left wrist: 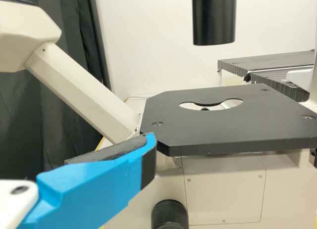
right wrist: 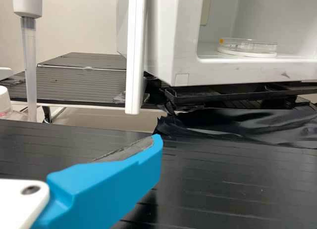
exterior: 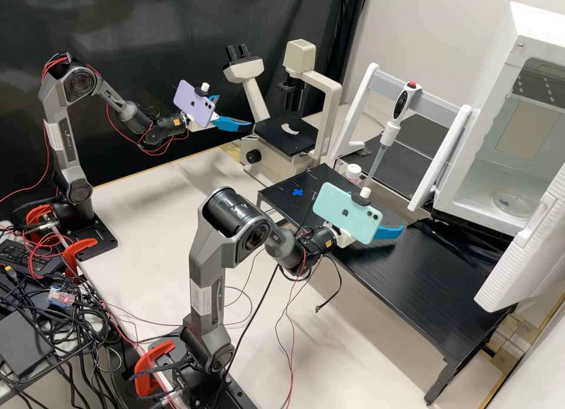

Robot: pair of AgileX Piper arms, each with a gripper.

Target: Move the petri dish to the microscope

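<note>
Closest stands the right arm (exterior: 203, 247), its tool (exterior: 385, 215) spread apart; the left tool (exterior: 235, 111) gapes too. The petri dish (right wrist: 252, 47) sits inside the white cabinet (right wrist: 182, 56), its whole trip to the microscope (exterior: 300, 57) left.

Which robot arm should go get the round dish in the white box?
Right, I think: the right gripper is nearer the open white cabinet where the petri dish sits. The left gripper is over beside the microscope, farther away.
</note>
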